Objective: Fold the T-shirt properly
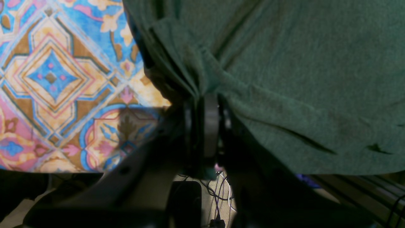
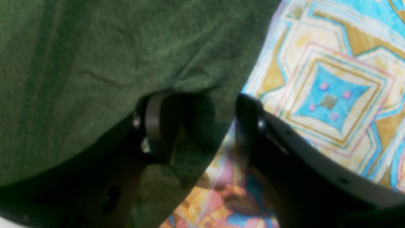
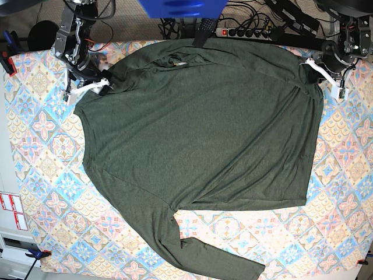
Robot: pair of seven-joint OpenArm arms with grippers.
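Note:
The dark olive-green T-shirt (image 3: 198, 128) lies spread out, hem toward the back of the table, one long sleeve (image 3: 204, 251) trailing to the front edge. My left gripper (image 3: 312, 69) is at the shirt's back right corner. In the left wrist view that left gripper (image 1: 205, 101) is shut on a bunched pinch of the T-shirt (image 1: 300, 79). My right gripper (image 3: 102, 84) sits at the back left corner. In the right wrist view the right gripper (image 2: 199, 123) stands open, its fingers (image 2: 155, 126) wide apart around the edge of the T-shirt (image 2: 95, 63), not clamping it.
A colourful tile-patterned cloth (image 3: 41, 151) covers the table. A power strip and cables (image 3: 245, 32) run along the back edge, beside a blue object (image 3: 183, 7). Clamps (image 3: 7, 61) hold the cloth at the left edge.

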